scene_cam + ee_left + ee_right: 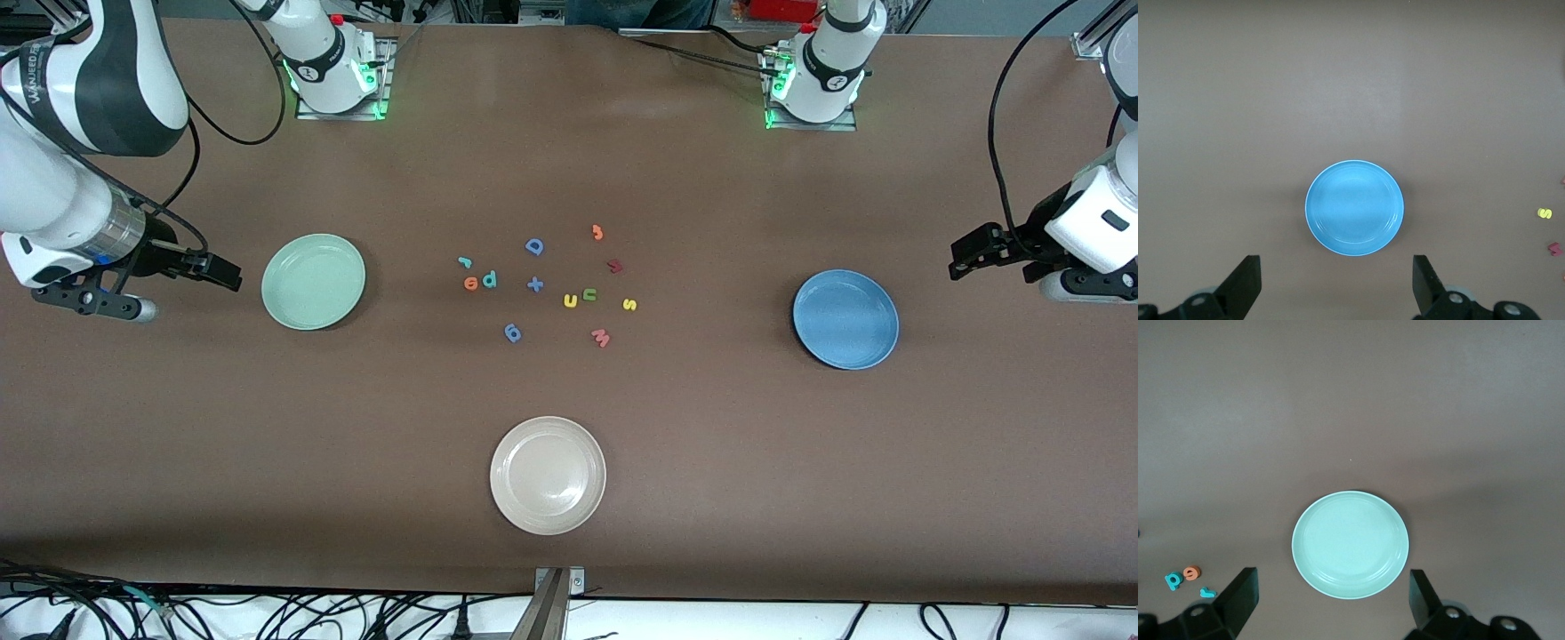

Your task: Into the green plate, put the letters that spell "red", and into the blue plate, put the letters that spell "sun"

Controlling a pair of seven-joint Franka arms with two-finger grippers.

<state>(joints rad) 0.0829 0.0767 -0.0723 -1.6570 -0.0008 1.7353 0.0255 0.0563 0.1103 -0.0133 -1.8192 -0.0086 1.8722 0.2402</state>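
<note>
The green plate [313, 281] [1350, 544] lies empty toward the right arm's end, the blue plate [845, 318] [1354, 207] empty toward the left arm's end. Between them lie the letters: teal r [464, 261] [1207, 592], orange e [471, 284] [1191, 573], teal d [489, 281] [1172, 580], yellow u [571, 300], olive n [589, 294], yellow s [629, 304] [1544, 213]. My right gripper [229, 274] [1333, 583] hangs open beside the green plate. My left gripper [958, 258] [1336, 280] hangs open beside the blue plate. Both hold nothing.
Among the letters lie a blue D [534, 246], a blue plus [534, 284], a blue 6-shaped piece [512, 332], a pink w [601, 337] [1555, 249], a dark red piece [614, 265] and an orange piece [597, 232]. A cream-white plate [548, 475] sits nearer the front camera.
</note>
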